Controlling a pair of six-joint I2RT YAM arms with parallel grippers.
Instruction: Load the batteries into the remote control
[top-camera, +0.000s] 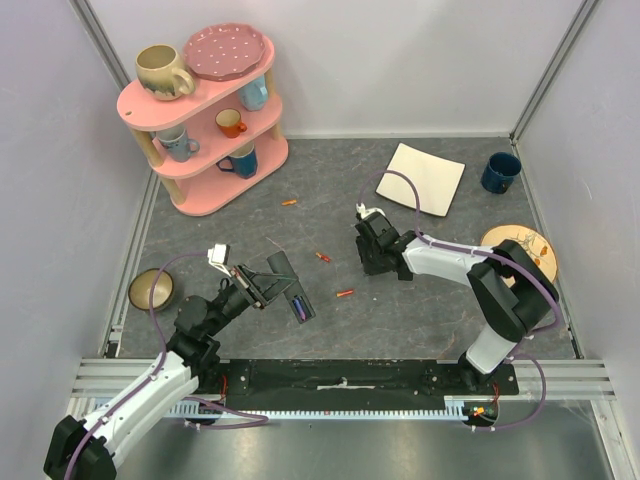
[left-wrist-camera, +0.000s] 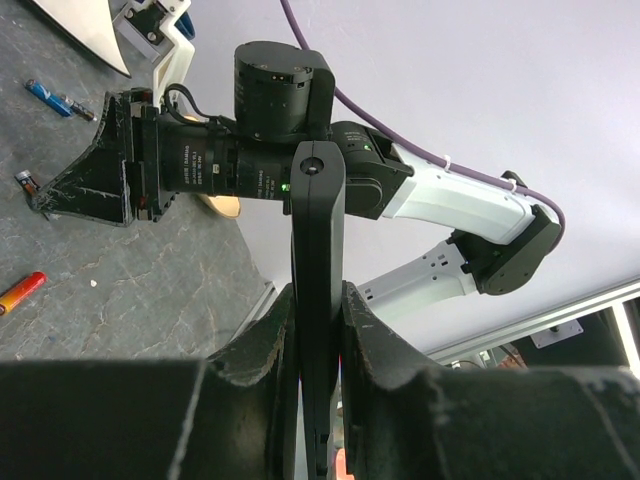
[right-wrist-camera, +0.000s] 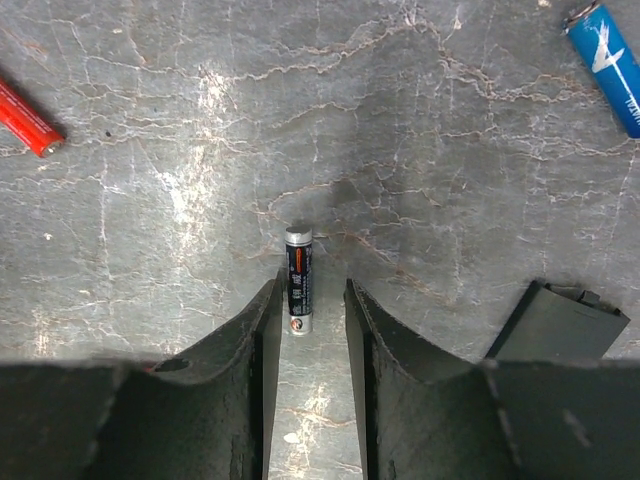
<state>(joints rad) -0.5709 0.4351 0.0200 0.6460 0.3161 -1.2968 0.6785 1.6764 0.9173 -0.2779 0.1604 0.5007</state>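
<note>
Right wrist: right fingers (right-wrist-camera: 245, 350) narrowly apart, dark battery (right-wrist-camera: 299, 280) flat on worktop (right-wrist-camera: 450, 150) btwn the tips, not clamped. Red battery (right-wrist-camera: 28, 120) ahead-left of them, blue battery (right-wrist-camera: 610, 65) ahead-right. Left wrist: left fingers (left-wrist-camera: 400, 370) shut tight on remote control (left-wrist-camera: 318, 250), edge-on btwn them.

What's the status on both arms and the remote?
Left gripper shut on remote control. Right gripper open, straddling dark battery on the table. Red battery, blue battery lie clear.
</note>
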